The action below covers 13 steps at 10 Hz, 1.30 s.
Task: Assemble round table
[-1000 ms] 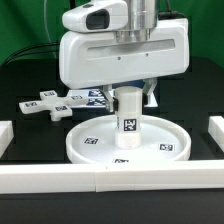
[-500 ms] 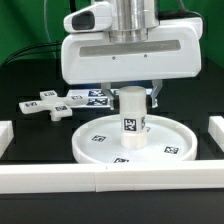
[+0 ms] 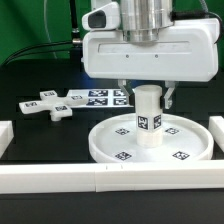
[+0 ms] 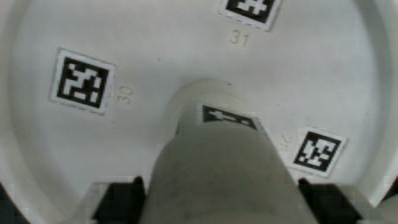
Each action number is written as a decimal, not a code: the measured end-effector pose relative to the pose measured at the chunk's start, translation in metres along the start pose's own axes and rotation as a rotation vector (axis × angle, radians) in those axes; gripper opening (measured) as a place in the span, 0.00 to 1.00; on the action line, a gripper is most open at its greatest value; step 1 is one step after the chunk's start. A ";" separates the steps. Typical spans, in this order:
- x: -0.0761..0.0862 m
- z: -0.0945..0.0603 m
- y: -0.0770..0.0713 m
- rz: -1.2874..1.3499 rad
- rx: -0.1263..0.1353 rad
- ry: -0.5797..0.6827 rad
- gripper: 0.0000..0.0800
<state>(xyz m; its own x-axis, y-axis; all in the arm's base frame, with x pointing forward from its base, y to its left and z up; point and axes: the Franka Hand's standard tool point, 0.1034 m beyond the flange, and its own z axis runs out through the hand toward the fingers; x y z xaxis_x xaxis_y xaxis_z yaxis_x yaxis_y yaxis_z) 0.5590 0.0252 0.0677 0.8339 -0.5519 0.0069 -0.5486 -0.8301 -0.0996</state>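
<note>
Since a second ago the gripper [image 3: 148,97], the leg [image 3: 148,120] and the disc [image 3: 97,148] under it have slid together toward the exterior view's right. The disc's right rim now lies just beside the right rail [image 3: 217,135]. The jaws pinch the leg near its top, and it stands upright at the disc's middle. The foot piece [image 3: 46,105] lies unmoved at far left, beside the marker board [image 3: 103,97]. Open table [image 3: 40,140] lies left of the disc, while the near rail [image 3: 110,182] runs close along its front.
</note>
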 end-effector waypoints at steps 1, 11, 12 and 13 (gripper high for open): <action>-0.001 0.000 -0.001 0.041 0.006 -0.003 0.51; -0.011 0.002 -0.013 0.959 0.061 -0.094 0.51; -0.011 0.002 -0.013 0.987 0.061 -0.096 0.51; -0.010 0.002 -0.013 1.012 0.065 -0.099 0.51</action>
<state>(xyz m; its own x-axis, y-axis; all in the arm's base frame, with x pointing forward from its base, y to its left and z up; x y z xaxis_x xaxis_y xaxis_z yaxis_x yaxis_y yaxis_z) 0.5575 0.0419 0.0669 -0.0171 -0.9811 -0.1926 -0.9973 0.0304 -0.0665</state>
